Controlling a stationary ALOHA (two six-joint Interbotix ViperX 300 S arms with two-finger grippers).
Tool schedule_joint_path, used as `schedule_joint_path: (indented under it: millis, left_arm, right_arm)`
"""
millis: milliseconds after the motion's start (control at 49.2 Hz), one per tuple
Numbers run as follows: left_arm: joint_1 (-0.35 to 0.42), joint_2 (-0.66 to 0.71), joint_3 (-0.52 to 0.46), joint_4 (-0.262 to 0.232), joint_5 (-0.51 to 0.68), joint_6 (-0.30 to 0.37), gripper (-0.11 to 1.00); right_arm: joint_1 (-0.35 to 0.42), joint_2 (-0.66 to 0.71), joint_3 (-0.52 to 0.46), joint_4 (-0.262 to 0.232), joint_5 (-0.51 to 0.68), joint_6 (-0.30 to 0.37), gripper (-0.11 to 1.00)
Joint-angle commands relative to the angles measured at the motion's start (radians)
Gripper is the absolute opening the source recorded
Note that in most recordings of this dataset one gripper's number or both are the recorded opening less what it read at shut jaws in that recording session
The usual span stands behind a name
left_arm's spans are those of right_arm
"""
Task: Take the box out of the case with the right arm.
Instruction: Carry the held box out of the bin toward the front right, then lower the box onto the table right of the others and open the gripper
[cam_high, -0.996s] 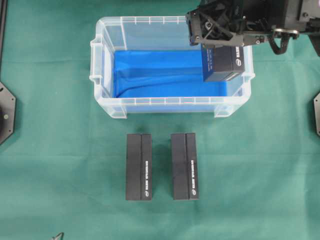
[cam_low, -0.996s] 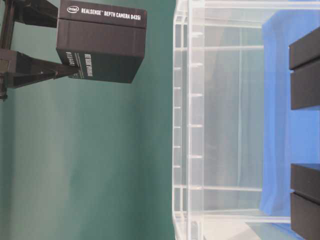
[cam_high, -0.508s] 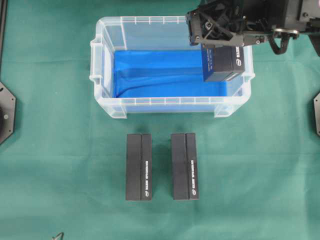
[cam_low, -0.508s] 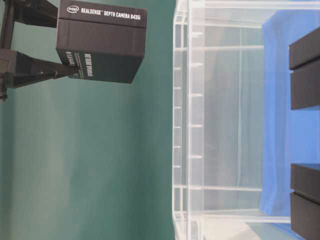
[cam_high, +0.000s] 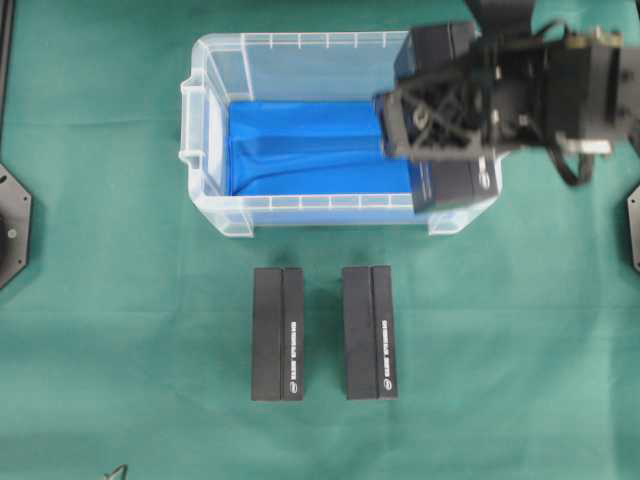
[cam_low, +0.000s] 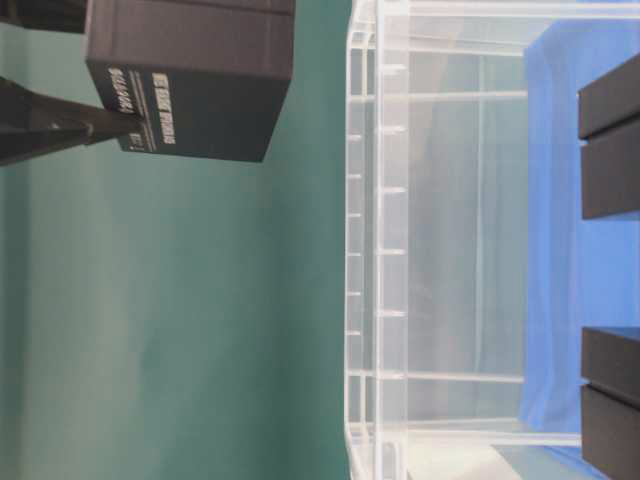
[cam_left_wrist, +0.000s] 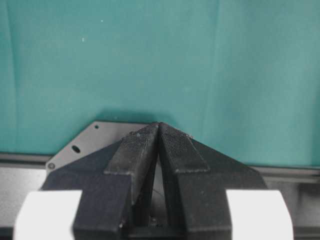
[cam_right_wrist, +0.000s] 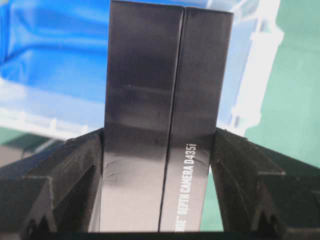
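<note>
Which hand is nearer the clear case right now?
Right. The right hand holds a black box over the case's right end; the left hand is shut over bare green cloth, case not visible.

Even, bright light, soft shadows; motion blur on the right arm (cam_high: 520, 90).

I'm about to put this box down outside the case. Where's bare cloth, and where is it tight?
Bare green cloth lies right of the two black boxes, and more lies left of them. The strip between those boxes and the case is narrow. The right claw holds the box over the case's right end.
</note>
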Motion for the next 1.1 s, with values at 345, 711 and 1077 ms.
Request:
schedule_joint_path:
  millis: [345,711,1077]
  left_arm:
    - [-0.003,-0.005,-0.009,0.003,-0.003,0.002,0.02]
    - [-0.003,-0.020,-0.008,0.003,0.003,0.002,0.02]
    - [0.002,-0.017,-0.008,0.003,0.003,0.000,0.02]
  right_arm:
    - [0.250,-0.023,-0.029,0.023,0.060,0.210,0.67]
    - [0.400,-0.009,-0.044,0.028,0.075,0.388,0.67]
    - [0.400,-0.009,-0.044,0.034,0.104,0.387,0.67]
